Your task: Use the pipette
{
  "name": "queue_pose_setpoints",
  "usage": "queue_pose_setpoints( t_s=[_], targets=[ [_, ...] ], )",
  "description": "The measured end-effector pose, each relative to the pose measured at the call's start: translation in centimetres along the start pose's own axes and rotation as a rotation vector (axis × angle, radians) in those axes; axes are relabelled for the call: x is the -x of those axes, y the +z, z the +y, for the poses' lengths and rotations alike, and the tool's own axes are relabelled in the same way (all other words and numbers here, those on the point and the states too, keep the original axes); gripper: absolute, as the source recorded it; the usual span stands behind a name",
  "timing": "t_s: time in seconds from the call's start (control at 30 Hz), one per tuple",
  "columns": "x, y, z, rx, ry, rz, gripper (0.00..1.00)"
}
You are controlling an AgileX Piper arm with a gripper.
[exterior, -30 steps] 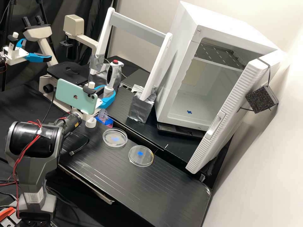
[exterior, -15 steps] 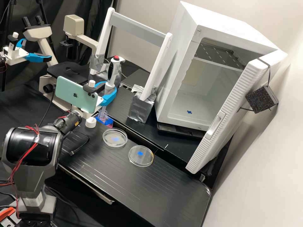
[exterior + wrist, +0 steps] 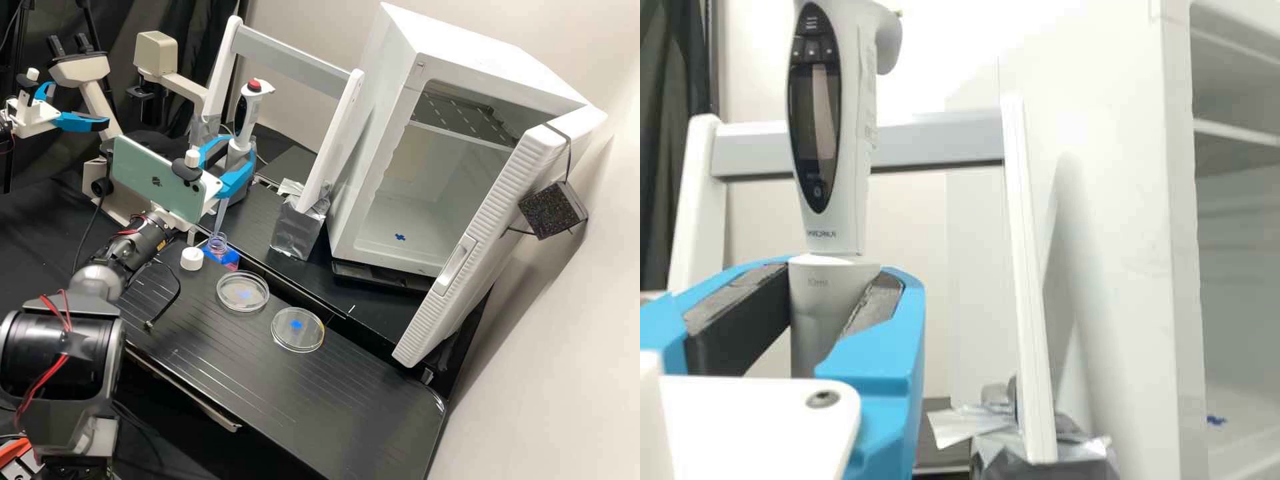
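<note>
My gripper (image 3: 238, 155) is shut on the grey lower barrel of the white pipette (image 3: 245, 120), above the open bottle (image 3: 229, 256) with blue on it. The pipette leans slightly, red button at the top, and its clear tip ends at or just above the bottle's mouth; whether it is inside I cannot tell. In the wrist view, the dark pads of the gripper (image 3: 832, 308) press on both sides of the barrel below the pipette's display (image 3: 815, 110). Two clear petri dishes, one (image 3: 243, 298) nearer the bottle and another (image 3: 298, 339), lie on the black bench, each showing a blue mark.
A white cap (image 3: 192, 259) sits beside the bottle. Behind stands a white frame (image 3: 331, 143) with foil-wrapped feet, and right of it an open white incubator (image 3: 373, 100), its door (image 3: 490, 243) swung toward the bench. A microscope (image 3: 155, 53) stands at the back left.
My gripper has risen with the pipette, drawing its tip up from the bottle. The arm's elbow has swung down and left in the high view. Bottle, cap and dishes have stayed put.
</note>
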Motion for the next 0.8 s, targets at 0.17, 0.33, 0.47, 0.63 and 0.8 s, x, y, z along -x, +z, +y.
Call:
queue_pose_setpoints(
  t_s=[0.17, 0.33, 0.47, 0.63, 0.8],
  targets=[
    [0.3, -0.5, 1.2, -0.007, 0.031, 0.018, 0.0],
    [0.8, -0.3, 3.4, -0.008, 0.064, 0.029, 0.0],
    [1.9, 0.9, 5.4, -0.023, 0.104, 0.018, 0.0],
    [3.2, 2.3, 7.9, -0.046, 0.182, 0.02, 0.0],
    [4.8, 3.4, 9.7, -0.077, 0.205, 0.055, 0.0]
  ],
)
